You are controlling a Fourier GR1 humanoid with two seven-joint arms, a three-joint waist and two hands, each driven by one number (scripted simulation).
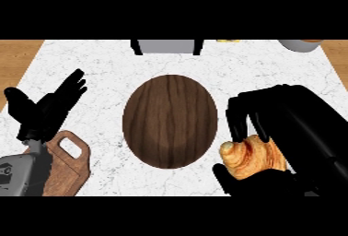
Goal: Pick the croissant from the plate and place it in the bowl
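A golden-brown croissant (250,158) sits at the lower right, with my right hand (285,120) curled round it, fingers over its top and thumb below. I cannot see what lies under the croissant; the hand hides it. A dark wooden dish (170,120), oval in this view, lies at the middle of the white marble counter, to the left of the croissant. My left hand (44,110) rests open at the left, fingers up, away from both.
A wooden cutting board (68,168) with a handle hole lies at the lower left under my left forearm. A grey appliance (167,46) stands at the back centre and a pale pot (299,44) at the back right corner.
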